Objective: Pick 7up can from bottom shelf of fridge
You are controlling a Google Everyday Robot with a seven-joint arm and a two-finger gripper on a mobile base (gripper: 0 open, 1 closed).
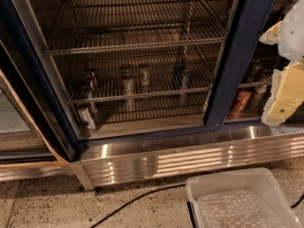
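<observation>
The fridge point(237, 56) fills the view, with dark blue frames and wire racks. The bottom shelf point(156, 94) is the lowest wire rack, just above the smooth floor panel. The 7up can point(128, 83), grey with a pale label patch and a silver top, stands upright on it left of centre. A similar grey can point(144, 74) stands just behind and to its right, and a dark blue can point(180, 76) further right. My gripper point(285, 103), cream and white, hangs at the right edge in front of the right door, well right of the 7up can and apart from it.
A red can point(242, 101) stands behind the right door. More can shapes point(86, 114) show along the left wall. A ribbed stainless base panel point(190, 158) runs below. A clear plastic bin point(242, 201) and a black cable point(128, 203) lie on the floor.
</observation>
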